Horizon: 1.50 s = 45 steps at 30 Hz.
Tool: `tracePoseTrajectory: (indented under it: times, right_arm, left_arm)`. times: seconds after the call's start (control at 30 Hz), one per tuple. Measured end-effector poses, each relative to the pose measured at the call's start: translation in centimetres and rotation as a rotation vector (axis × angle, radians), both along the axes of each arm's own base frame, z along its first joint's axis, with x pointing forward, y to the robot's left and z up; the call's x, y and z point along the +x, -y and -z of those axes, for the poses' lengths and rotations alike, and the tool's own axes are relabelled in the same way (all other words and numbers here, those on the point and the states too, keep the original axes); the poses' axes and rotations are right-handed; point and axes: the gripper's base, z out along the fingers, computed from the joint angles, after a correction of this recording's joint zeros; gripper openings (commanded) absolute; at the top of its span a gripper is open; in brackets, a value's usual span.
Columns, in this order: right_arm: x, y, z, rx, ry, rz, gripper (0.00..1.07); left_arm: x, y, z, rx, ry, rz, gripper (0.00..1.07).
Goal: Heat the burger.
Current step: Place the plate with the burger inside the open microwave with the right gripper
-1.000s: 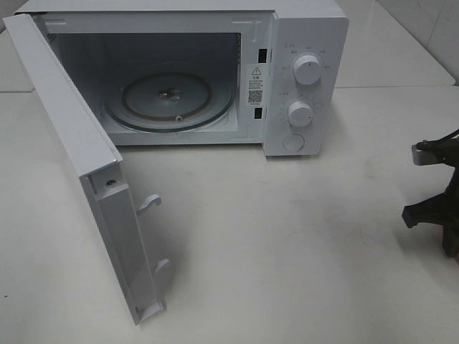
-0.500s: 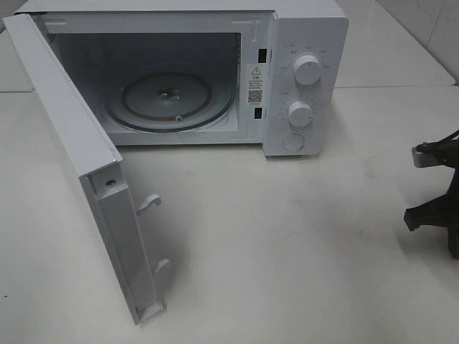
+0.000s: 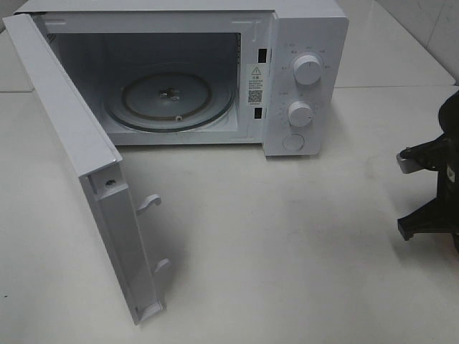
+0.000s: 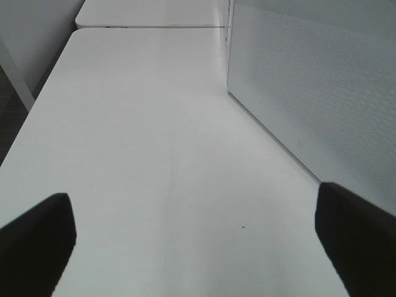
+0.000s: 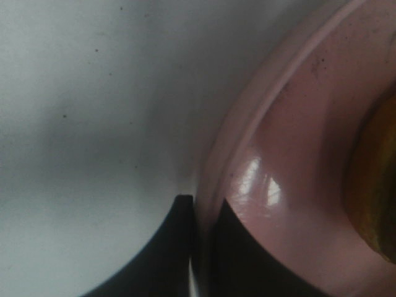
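The right hand [image 5: 201,247] is clenched on the rim of a pink plate [image 5: 297,124]. One dark finger [image 5: 167,247] lies on the outside of the rim and the other on the inside, with the lip pinched between them. The burger [image 5: 374,179] shows only in the right wrist view, as a strip of glossy golden-brown bun on the plate's inner surface, near the gripped edge.

In the high view, only dark parts of the right arm [image 3: 448,179] show, at the right edge above the white table [image 3: 287,251] and well apart from the microwave [image 3: 305,43]. The microwave's door [image 3: 64,122] is swung wide open to the left, and the glass turntable [image 3: 172,97] lies bare inside. Two round knobs [image 3: 308,69] sit one above the other on its front panel.

The left hand [image 4: 198,247] is released. Its dark fingertips [image 4: 37,241] stand far apart over the table, beside the door's perforated panel [image 4: 309,93].
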Motion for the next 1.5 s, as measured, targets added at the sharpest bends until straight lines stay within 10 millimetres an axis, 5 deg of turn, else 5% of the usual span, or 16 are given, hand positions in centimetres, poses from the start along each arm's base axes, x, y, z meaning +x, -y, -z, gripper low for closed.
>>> tracePoseTrajectory:
  times: [0.4,0.83,1.5]
  right_arm:
    - [-0.5,-2.0,-0.5,-0.103,-0.014,-0.089,0.00]
    - [-1.3,-2.8,-3.3,-0.122,0.041,-0.111,0.00]
    - [-4.0,-9.3,-3.6,-0.131,0.026,-0.354,0.00]
  left_arm:
    - [0.0,0.0,0.0,0.000,0.000,0.000,1.00]
    - [0.0,0.0,0.0,0.000,0.000,0.000,1.00]
    - [0.0,0.0,0.0,0.000,0.000,0.000,1.00]
